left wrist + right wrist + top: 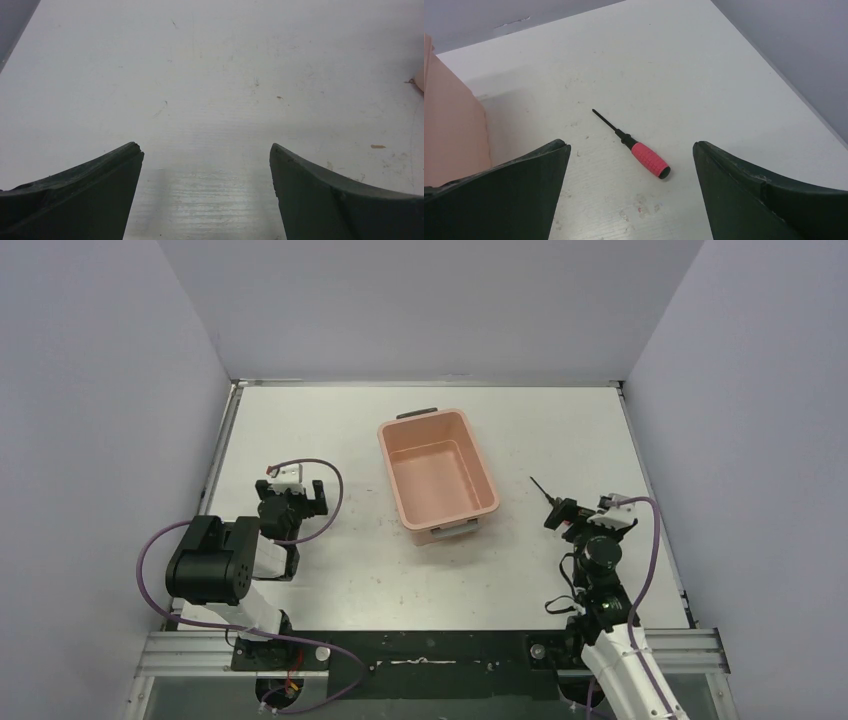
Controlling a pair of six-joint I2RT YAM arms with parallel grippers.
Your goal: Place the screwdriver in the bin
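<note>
Barely begun. Finds screwdriver (pixel 631 145) loose on tabletop (pixel 330 430), at 3 o'clock of bin (pixel 480 455), outside it, tip toward 11 o'clock. Shows nothing inside bin. Has right gripper (pixel 629 144) spread wide, near screwdriver, no contact. Has left gripper (pixel 205 147) spread too, idle at 9 o'clock of bin. Leaves grasp, carry, drop.

Item count: one screwdriver (pixel 632 144), lying ahead of the right gripper (pixel 629 145), between its two fingers. One bin (pixel 396 478), to that gripper's left. Grippers: two, the right gripper and the left gripper (pixel 206 149), with two fingers each. One table (pixel 330 430).
</note>
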